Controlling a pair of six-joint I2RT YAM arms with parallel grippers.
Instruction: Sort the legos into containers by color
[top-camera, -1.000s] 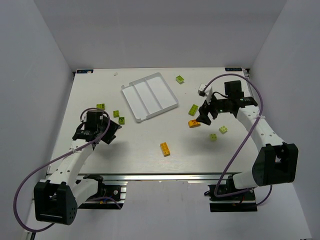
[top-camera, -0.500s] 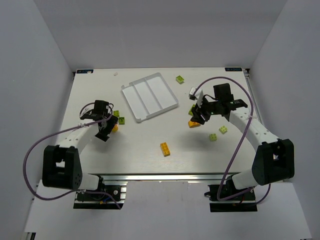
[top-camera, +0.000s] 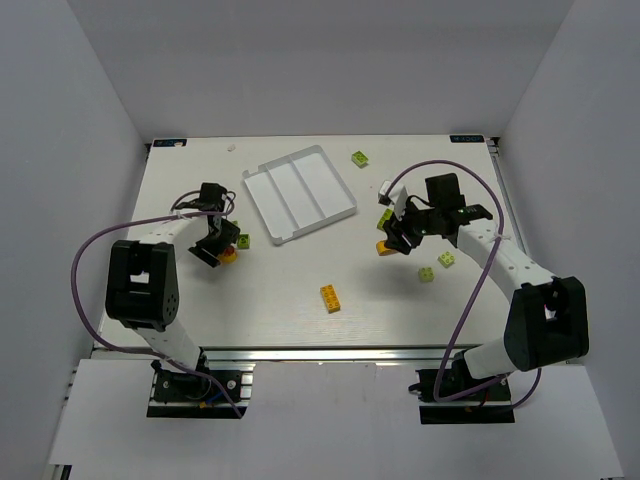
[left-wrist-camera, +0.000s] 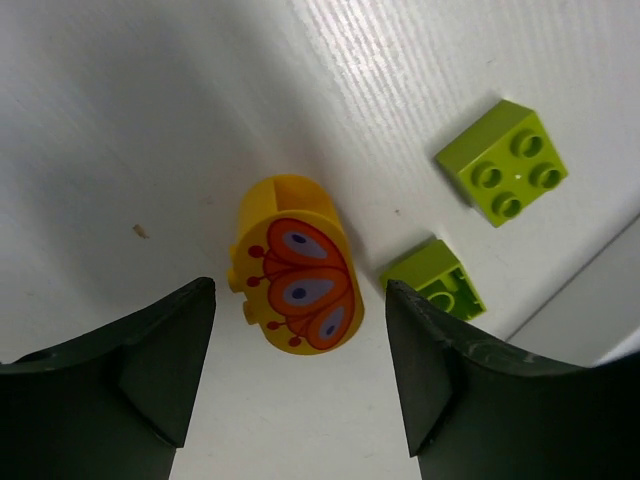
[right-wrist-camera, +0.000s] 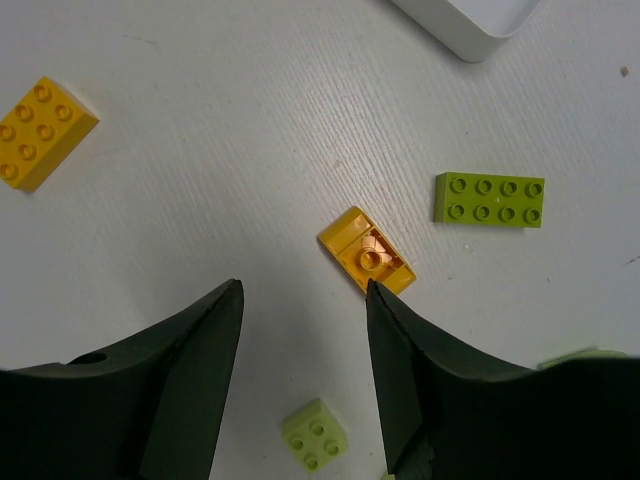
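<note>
Evidently both arms are closing in on warm-coloured pieces. Compared with a second ago, your left gripper (left-wrist-camera: 300, 290) is sitting lower, still in the table's 9 o'clock area, just off the near corner of the tray (top-camera: 298, 192). Its fingers are standing apart, with the yellow butterfly piece (left-wrist-camera: 297, 265) lying on the table between them and not yet pinched. Two green bricks (left-wrist-camera: 503, 160) are lying at its 2 and 3 o'clock. Your right gripper (right-wrist-camera: 303, 290) is drifting leftward from the 3 o'clock edge toward the centre. Its fingers are also spread, and it is hovering over the orange brick (right-wrist-camera: 367, 250), which is lying studs-down at about 1 o'clock of the gap. A long green brick (right-wrist-camera: 489, 199) is lying well apart at 2 o'clock, and a yellow brick (right-wrist-camera: 35, 130) at 10 o'clock. To my eye you are lining up two grasps at once, while nothing is sorted: all three compartments of the tray, at the table's 12 o'clock, are showing bare. As for writing, you are getting none. The butterfly print is the only marking, and the small tags at the table's far corners are too small to read.
</note>
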